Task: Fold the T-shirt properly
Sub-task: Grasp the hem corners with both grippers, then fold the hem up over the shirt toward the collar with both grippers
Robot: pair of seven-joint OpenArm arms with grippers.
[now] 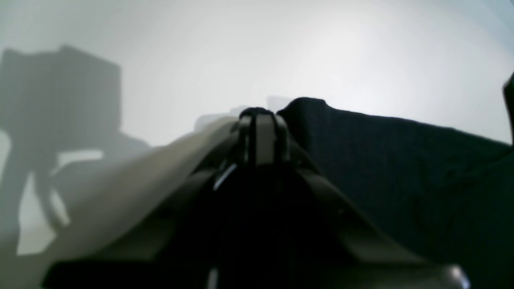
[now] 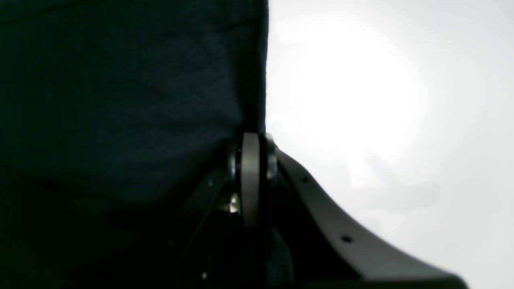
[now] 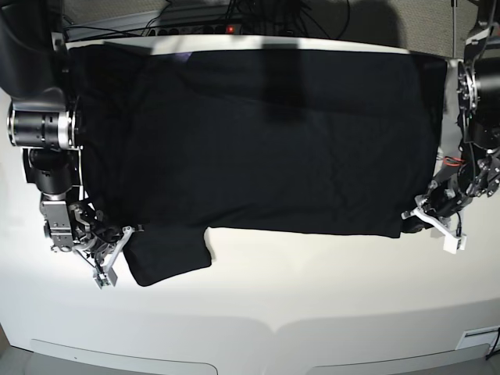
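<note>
The black T-shirt point(image 3: 258, 141) lies spread flat on the white table point(image 3: 312, 297), plain side up, with one short sleeve point(image 3: 168, 254) sticking out toward the front left. My right gripper point(image 3: 127, 233) is at the outer edge of that sleeve. In the right wrist view its fingers point(image 2: 251, 160) are shut on the T-shirt's point(image 2: 120, 100) straight edge. My left gripper point(image 3: 410, 219) is at the cloth's front right corner. Close up, the left gripper point(image 1: 261, 116) is shut with the T-shirt point(image 1: 401, 168) bunched at its tips.
Cables and a power strip point(image 3: 226, 27) run behind the table's back edge. Both arm bases point(image 3: 43, 129) point(image 3: 476, 109) stand at the shirt's left and right sides. A blurred dark shape point(image 1: 60, 80) shows at the left of the left wrist view.
</note>
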